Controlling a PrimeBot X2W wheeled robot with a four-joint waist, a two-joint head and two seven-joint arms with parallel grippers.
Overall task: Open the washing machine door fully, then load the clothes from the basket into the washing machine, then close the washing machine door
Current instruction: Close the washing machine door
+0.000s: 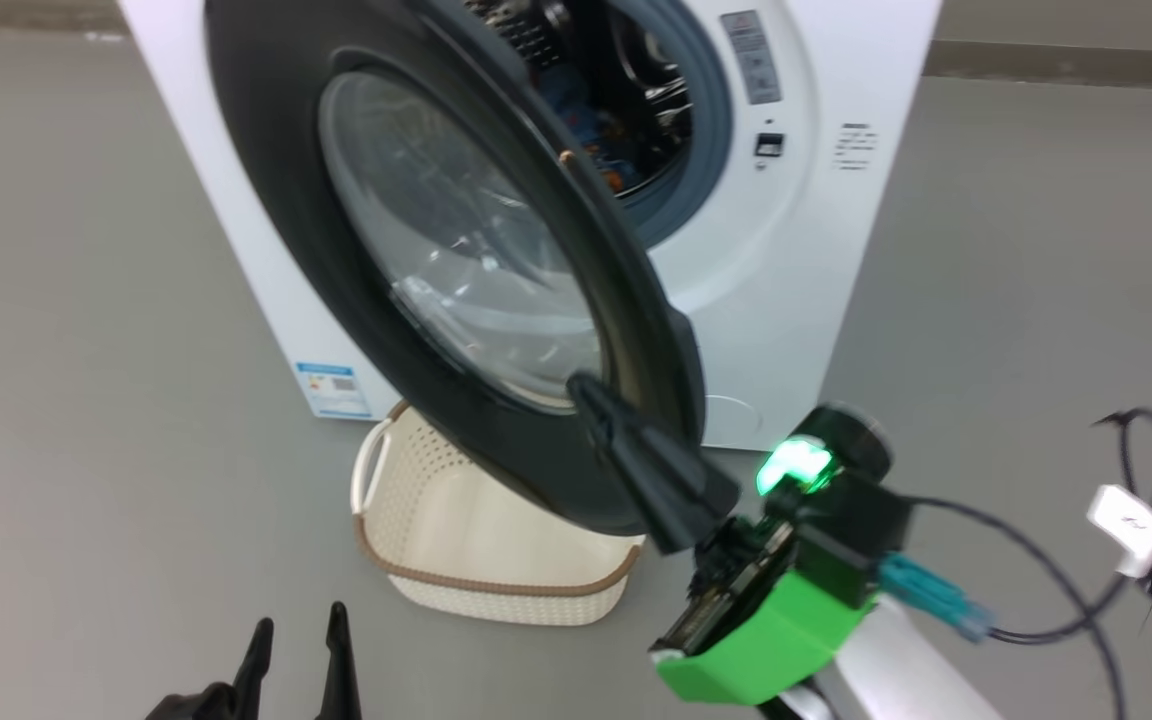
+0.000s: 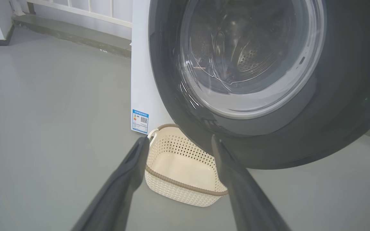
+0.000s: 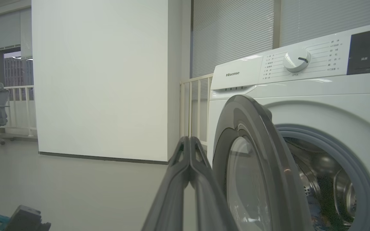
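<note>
Both right gripper (image 1: pixel 584 388) fingers, shut together, sit at the washing machine door (image 1: pixel 266 200)'s lower rim; left gripper (image 1: pixel 299 620) gapes; clothes (image 1: pixel 591 125) inside drum (image 1: pixel 521 30).

The washing machine door (image 1: pixel 266 200) has a wide, glossy black plastic rim around a clear glass bowl (image 1: pixel 436 220) full of reflections. The washing machine (image 1: pixel 786 250) is smooth white with a faint sheen, plus a matt grey rubber gasket (image 1: pixel 711 130) and a shiny perforated steel drum (image 3: pixel 323 170). The basket (image 1: pixel 496 600) is cream perforated plastic, with a brown, woven-looking rim. The clothes (image 1: pixel 586 130) are soft printed cloth. The floor (image 1: pixel 86 400) is matt grey.
</note>
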